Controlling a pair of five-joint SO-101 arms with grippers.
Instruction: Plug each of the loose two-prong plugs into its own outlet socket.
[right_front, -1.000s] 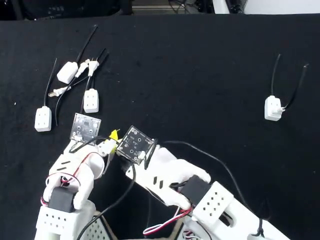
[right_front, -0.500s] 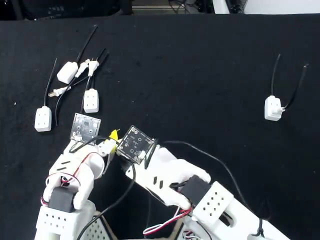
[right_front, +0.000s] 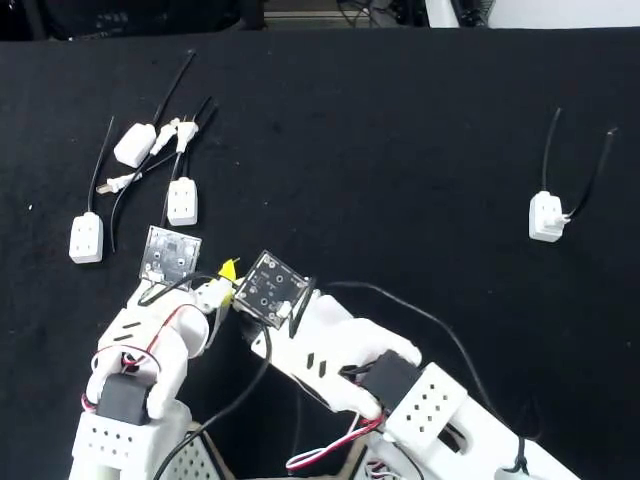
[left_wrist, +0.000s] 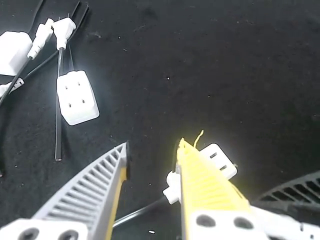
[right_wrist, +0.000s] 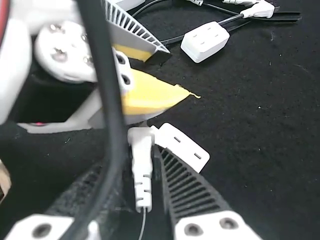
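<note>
— Two arms, both nosed in on one small white socket (right_wrist: 182, 145) near the front left of the black table (right_front: 400, 150). Who has hold of what?

— The right gripper (right_wrist: 145, 157) has the plug (right_wrist: 141, 177) nipped between its narrowed jaws. It lies lengthwise along them, head forward, with its thin cord trailing back toward the wrist.

— And the left gripper (left_wrist: 152, 145)?

— Partly open, nothing in it. The socket sits outside those jaws, just beside the outer face of the yellow finger (left_wrist: 200, 185), not between the two.

— So which way does the plug point?

— Along its own long axis, away from the right wrist and toward the left arm. Its head is close by the socket. The socket lies slantwise to the plug, with a slotted face turned up.

— Are the prongs in?

— I can't tell from here. The yellow finger and a black cable hang over the place where the two would meet.

— What does the next move need, then?

— If they aren't in, I'd say getting the plug lined up with the socket, then a straight push, with something backing the socket. The left arm is the nearer one for that. Unbraced, the socket would likely skid across the cloth.
</note>
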